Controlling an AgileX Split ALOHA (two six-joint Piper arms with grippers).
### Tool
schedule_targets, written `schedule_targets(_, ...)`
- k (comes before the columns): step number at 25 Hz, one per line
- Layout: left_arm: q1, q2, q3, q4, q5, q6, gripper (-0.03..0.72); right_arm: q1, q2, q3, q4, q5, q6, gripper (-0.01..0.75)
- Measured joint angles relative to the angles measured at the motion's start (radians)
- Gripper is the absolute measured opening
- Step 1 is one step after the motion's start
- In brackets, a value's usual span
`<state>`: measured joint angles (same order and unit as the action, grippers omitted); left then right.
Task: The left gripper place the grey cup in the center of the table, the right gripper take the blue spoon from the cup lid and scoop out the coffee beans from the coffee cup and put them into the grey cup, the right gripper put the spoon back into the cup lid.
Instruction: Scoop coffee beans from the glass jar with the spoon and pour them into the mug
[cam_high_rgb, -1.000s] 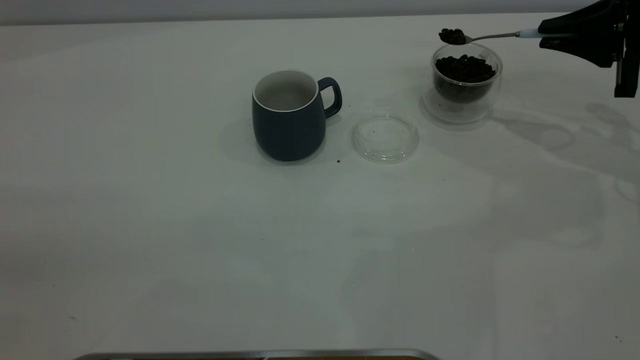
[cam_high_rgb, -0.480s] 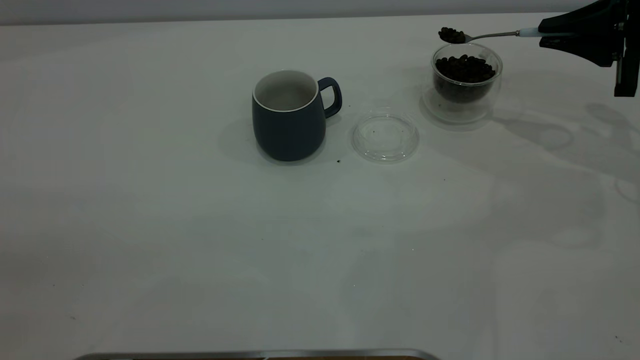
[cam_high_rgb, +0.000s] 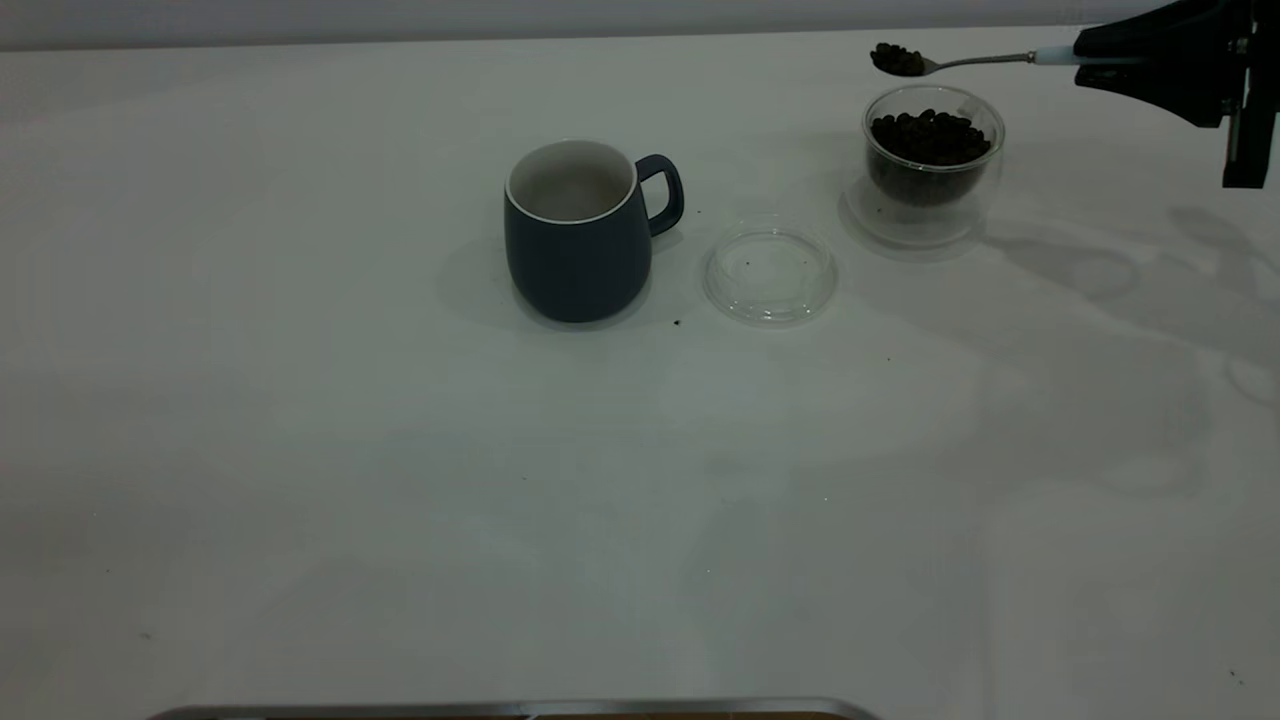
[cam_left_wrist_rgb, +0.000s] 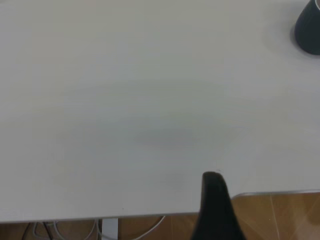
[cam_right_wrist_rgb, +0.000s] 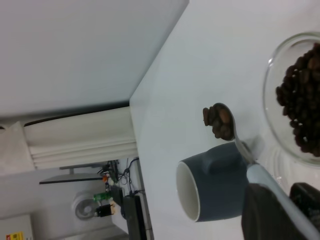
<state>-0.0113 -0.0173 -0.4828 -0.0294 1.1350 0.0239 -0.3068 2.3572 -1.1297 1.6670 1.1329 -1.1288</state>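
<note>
Toward the far right corner of the worktop (cam_high_rgb: 300, 450), the right gripper (cam_high_rgb: 1085, 58) hung in the air with its jaws pinching the pale handle of the blue spoon (cam_high_rgb: 975, 62). That spoon lay nearly level, its bowl heaped with coffee beans (cam_high_rgb: 897, 59) and raised just above the far left rim of the coffee cup (cam_high_rgb: 932, 165), without touching it. More beans filled the coffee cup, which stood on the worktop near the far edge. Beside it, toward the middle and a little nearer the front edge, lay the cup lid (cam_high_rgb: 770, 273), flat and apart from both cups. Left of the lid stood the grey cup (cam_high_rgb: 580, 232), upright about midway between the left and right edges and toward the far edge, its handle turned toward the lid and its white inside showing no beans. From the right wrist camera the loaded spoon bowl (cam_right_wrist_rgb: 219, 120) sat between the grey cup and the coffee cup. One dark finger of the left gripper (cam_left_wrist_rgb: 216, 207) hung over the worktop's edge, away from the cups; its jaws were spread wide.
</note>
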Motion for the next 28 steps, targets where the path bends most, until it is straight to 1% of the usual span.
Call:
schedule_targets(5,0.000,0.000,0.000,0.000,0.000,0.000,0.592,0.034,0.000,0.000,0.016,0.001,-0.005,0.106)
schedule_targets(12,0.000,0.000,0.000,0.000,0.000,0.000,0.592,0.110,0.000,0.000,0.038,0.001,-0.006,0.106)
schedule_targets(21,0.000,0.000,0.000,0.000,0.000,0.002,0.592,0.243,0.000,0.000,0.095,-0.003,-0.008,0.106)
schedule_targets(28,0.000,0.000,0.000,0.000,0.000,0.002,0.592,0.349,0.000,0.000,0.114,-0.050,-0.011,0.106)
